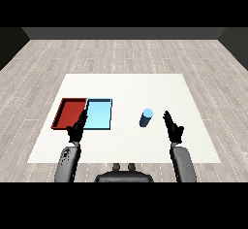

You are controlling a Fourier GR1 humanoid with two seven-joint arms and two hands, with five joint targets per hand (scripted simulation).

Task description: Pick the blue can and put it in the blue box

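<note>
While the can (146, 118) stands upright on the table (126, 89), right of the blue tray (99, 114), the right hand (173, 126) waits nearby, fingers straight; a sideways brush could topple it.

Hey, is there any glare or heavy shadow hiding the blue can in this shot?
Head view: no glare; even, flat light on the white table. The blue can stands fully visible, with no marked shadow around it. The right hand beside it doesn't cover it.

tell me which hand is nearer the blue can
Right. The right hand is just right of the blue can, not touching; the left hand is far left by the trays.
</note>
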